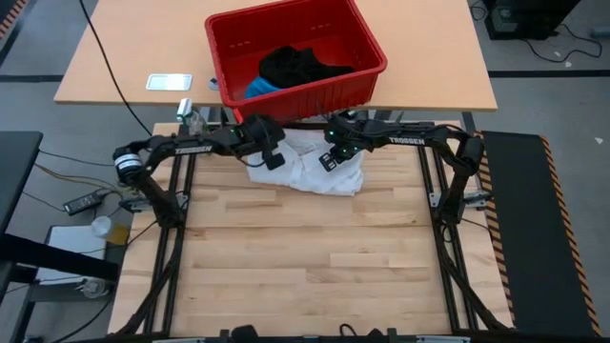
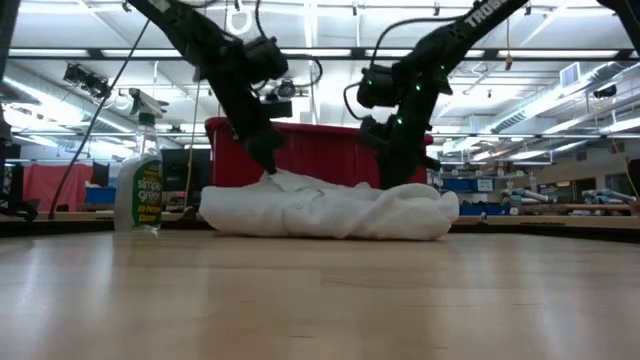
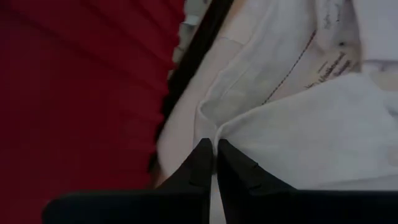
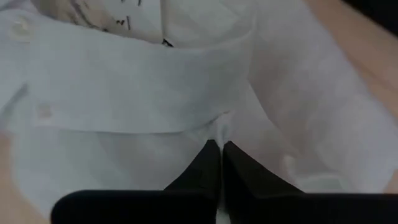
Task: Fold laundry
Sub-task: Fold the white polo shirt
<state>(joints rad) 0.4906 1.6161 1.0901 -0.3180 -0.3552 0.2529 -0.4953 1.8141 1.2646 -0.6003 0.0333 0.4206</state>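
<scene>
A white shirt (image 1: 310, 164) lies folded in a compact bundle at the upper middle of the high view, on the far part of the wooden table (image 1: 305, 267), just in front of the red plastic basket (image 1: 295, 52). In the basket, at the top centre of that frame, a black garment (image 1: 295, 65) lies heaped with a bright blue one (image 1: 259, 89) showing at its lower left edge.

The left gripper (image 1: 259, 155) reaches in from the left of the high view to the shirt's left edge. In the left wrist view its two dark fingers (image 3: 200, 167) are pressed together, pinching a fold of the white fabric (image 3: 298, 137) at the bottom centre, with the red basket wall (image 3: 74, 93) filling the left half.

The right gripper (image 1: 332, 157) comes in from the right and sits on the shirt's upper right part. In the right wrist view its fingers (image 4: 208, 163) are likewise clenched on a pinch of the cloth below the button placket (image 4: 124, 87).

In the low view the shirt (image 2: 330, 212) is a low white mound at mid-frame, and a spray bottle (image 2: 139, 185) stands at the left.
</scene>
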